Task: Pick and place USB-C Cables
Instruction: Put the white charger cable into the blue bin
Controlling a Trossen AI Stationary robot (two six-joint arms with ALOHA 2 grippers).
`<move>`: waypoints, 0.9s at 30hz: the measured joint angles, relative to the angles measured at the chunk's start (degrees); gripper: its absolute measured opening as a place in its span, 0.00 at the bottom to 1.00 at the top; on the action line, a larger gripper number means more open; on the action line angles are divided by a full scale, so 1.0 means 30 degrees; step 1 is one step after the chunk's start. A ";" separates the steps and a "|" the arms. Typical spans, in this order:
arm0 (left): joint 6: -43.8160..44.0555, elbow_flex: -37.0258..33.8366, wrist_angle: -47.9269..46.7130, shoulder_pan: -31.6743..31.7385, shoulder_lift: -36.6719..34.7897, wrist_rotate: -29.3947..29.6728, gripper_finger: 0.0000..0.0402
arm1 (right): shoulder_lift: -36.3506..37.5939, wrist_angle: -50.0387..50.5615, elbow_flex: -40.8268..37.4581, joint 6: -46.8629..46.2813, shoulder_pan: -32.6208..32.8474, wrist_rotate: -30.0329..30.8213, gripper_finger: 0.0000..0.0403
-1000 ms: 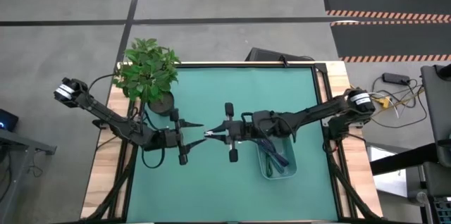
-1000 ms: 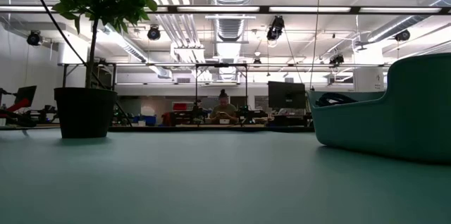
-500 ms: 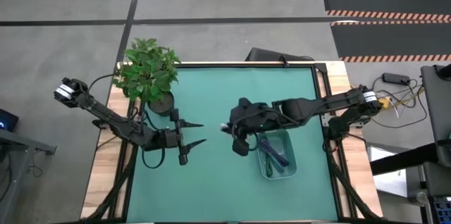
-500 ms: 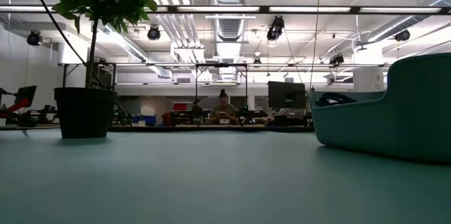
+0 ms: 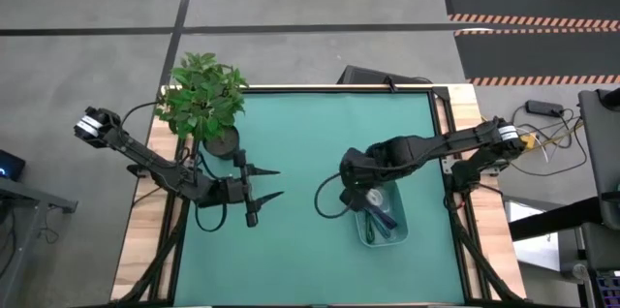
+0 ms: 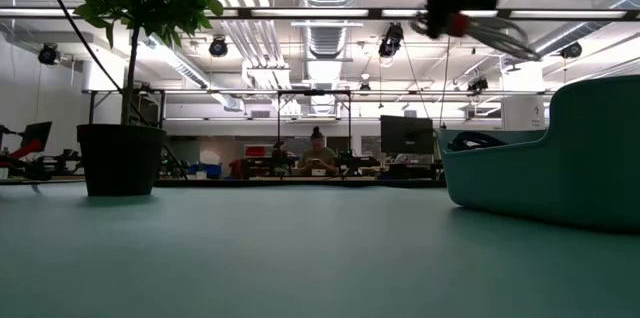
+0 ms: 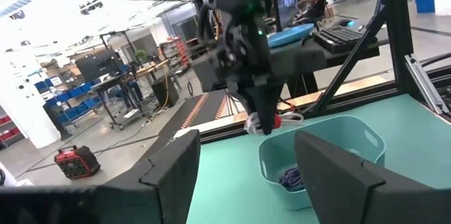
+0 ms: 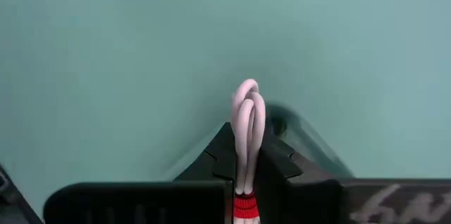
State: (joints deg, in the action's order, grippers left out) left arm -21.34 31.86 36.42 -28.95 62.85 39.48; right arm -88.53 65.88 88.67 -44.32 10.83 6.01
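White cable (image 8: 246, 122) pinched in right gripper (image 8: 243, 164) above bin (image 5: 380, 213) rim; left gripper (image 5: 271, 184) at 9 o'clock, jaws spread, empty.

2 dark jointed arms (image 5: 145, 158), pale collars near bases, black angular fingers (image 7: 337, 175).

Right end effector (image 8: 246, 157) raised mid-table, arm bent, fingers clamped tight. Left end effector (image 5: 269, 183) waits high at table's left side, fingers (image 7: 173, 171) spread wide.

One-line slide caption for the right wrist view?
Right gripper fingers shut on the white cable bundle with a red tie, above the green table mat.
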 joint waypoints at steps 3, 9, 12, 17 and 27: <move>0.0000 0.0000 0.0000 0.0000 0.0007 0.0000 0.53 | -0.0014 0.0762 -0.0779 -0.0828 0.0000 -0.0756 0.03; -0.0007 0.0000 0.0000 0.0000 0.0007 0.0007 0.53 | -0.0029 0.0686 -0.2662 -0.1707 0.0000 -0.2188 0.03; -0.0007 0.0000 0.0000 0.0000 0.0007 0.0007 0.54 | -0.0029 0.0265 -0.3611 -0.1922 0.0000 -0.2523 0.03; -0.0015 0.0000 0.0000 0.0000 0.0007 0.0007 0.54 | -0.0029 -0.0587 -0.4735 -0.2365 0.0000 -0.3050 0.03; -0.0015 0.0000 0.0000 0.0000 0.0007 0.0015 0.53 | -0.0029 -0.1057 -0.5051 -0.2591 0.0000 -0.3004 0.03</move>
State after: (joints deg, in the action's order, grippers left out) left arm -21.39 31.86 36.42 -28.95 62.87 39.53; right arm -88.62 62.70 73.52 -52.10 10.83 -3.01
